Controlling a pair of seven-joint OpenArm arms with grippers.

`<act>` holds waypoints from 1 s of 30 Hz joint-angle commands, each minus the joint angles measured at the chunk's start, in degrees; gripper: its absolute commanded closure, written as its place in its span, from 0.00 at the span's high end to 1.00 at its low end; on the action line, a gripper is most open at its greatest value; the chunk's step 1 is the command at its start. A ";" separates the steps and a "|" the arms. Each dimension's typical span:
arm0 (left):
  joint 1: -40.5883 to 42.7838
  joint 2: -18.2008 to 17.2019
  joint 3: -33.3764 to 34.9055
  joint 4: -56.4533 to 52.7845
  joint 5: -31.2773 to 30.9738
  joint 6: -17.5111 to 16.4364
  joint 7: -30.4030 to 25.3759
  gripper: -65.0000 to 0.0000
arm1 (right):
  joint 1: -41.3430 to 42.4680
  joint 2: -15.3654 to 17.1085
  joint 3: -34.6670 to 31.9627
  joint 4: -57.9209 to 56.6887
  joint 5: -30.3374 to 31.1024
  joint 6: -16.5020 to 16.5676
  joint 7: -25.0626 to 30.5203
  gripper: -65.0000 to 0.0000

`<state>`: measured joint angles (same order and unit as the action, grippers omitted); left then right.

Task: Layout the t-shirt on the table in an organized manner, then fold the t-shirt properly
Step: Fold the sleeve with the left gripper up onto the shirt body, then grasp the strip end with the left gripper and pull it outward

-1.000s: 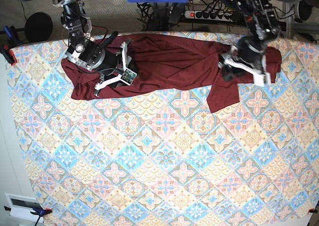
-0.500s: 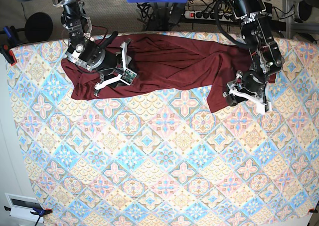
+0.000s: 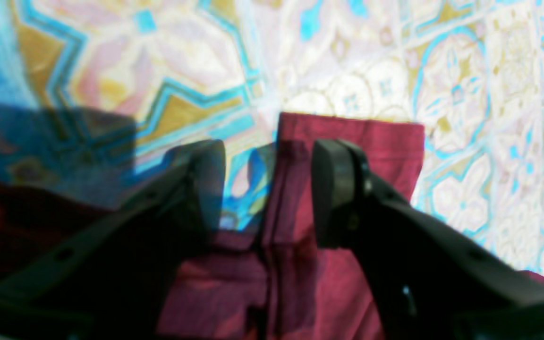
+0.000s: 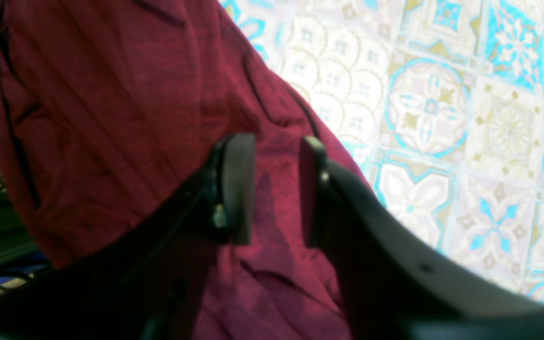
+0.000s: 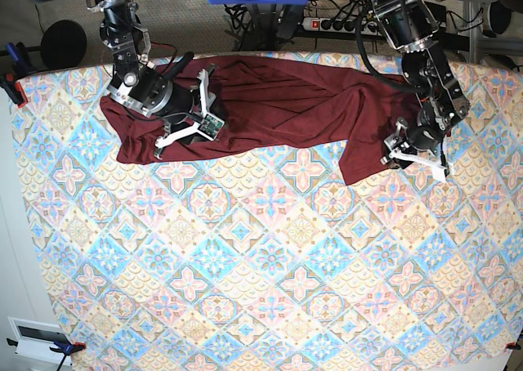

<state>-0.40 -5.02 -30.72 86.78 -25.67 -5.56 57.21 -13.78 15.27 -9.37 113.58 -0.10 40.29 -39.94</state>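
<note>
The left gripper [image 3: 268,191] has its jaws partly open, with nothing pinched between them; through the gap show a vertical fold of the t-shirt [image 3: 347,141] and a strip of the patterned cloth, and the blunt hem end of a maroon flap lies just past the fingertips [image 3: 335,189]. In the base view this left gripper [image 5: 415,152] hovers at the garment's end on that view's right, beside the flap that hangs lower than the rest. The right gripper [image 4: 276,189] has its jaws partly apart, the dark pads standing over rumpled maroon fabric that runs through the gap; whether the pads actually pinch a fold cannot be told. In the base view the right gripper [image 5: 186,113] sits on the t-shirt [image 5: 278,101] at its end on that view's left. The garment lies stretched in a long creased band along the far edge of the table [image 5: 270,257], which bears a pastel tile pattern. No brand, label or writing can be read on the shirt or cloth.
</note>
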 commanded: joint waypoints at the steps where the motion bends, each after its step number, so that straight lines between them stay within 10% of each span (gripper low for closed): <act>1: -0.43 -0.21 0.35 0.03 -0.66 -0.11 0.24 0.45 | 0.46 0.25 0.09 1.19 0.58 -0.29 1.31 0.24; 9: -1.22 -0.21 6.41 -4.54 -1.01 -0.28 0.42 0.40 | 0.46 0.25 0.18 1.19 0.58 -0.29 1.31 0.24; 18: -0.78 -0.21 10.90 -4.10 -1.19 -0.55 0.42 0.00 | 0.46 0.25 0.27 1.28 0.58 -0.29 1.31 0.24; 30: 7.48 -0.83 2.81 20.25 -10.42 -0.37 0.77 0.00 | 0.46 0.25 0.18 1.19 0.58 -0.29 1.31 0.24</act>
<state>6.87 -5.19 -27.55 106.41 -36.67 -6.24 58.59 -13.74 15.18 -9.28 113.60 -0.23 40.29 -40.07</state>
